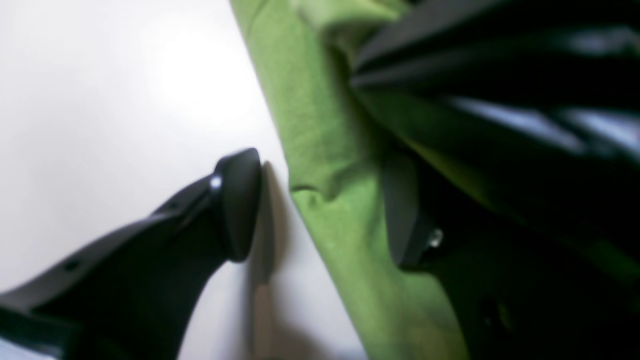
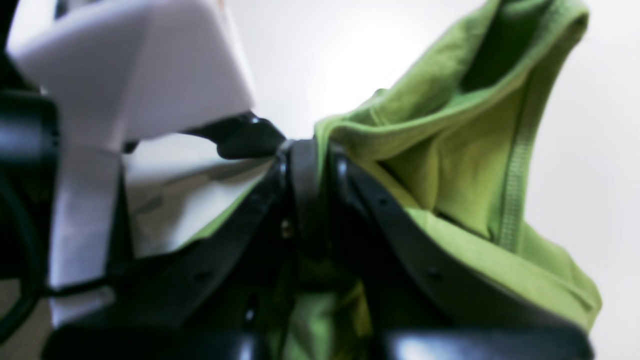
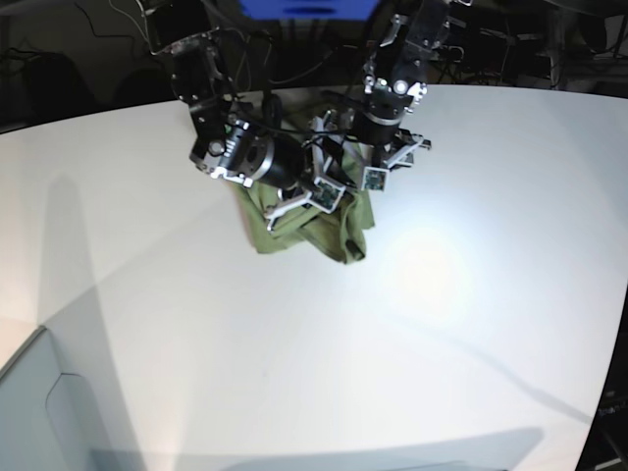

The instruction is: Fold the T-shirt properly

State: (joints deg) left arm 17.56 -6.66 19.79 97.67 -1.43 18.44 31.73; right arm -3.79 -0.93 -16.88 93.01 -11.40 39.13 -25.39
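Fingers [image 2: 310,165] of the right arm are pressed together on a fold of the T-shirt [image 2: 465,165], which bunches up out of them toward the right of that wrist view; a ribbed seam runs down the raised cloth, and the inside of the fold looks darker. To the left of those fingers in the same view sits a white block of the other arm, blurred and very near.

On the left arm the fingers [image 1: 320,210] stand wide apart. One fingertip [image 1: 240,205] hangs over the bare white table [image 1: 100,125] with its shadow just beside it, and the other [image 1: 405,210] lies against or just over the green cloth [image 1: 320,140]; the blur does not let me tell which. A straight edge of the shirt runs between the two tips, and nothing is clamped between them.

From the base view, the shirt [image 3: 324,234] is a crumpled olive heap on the far middle part of the table [image 3: 442,324], partly lifted under the two arms. The right arm [image 3: 245,157] reaches in from the left of the view and the left arm [image 3: 392,108] from the far right; their heads meet close together over the cloth. A lower corner of the shirt rests on the table on the near side.
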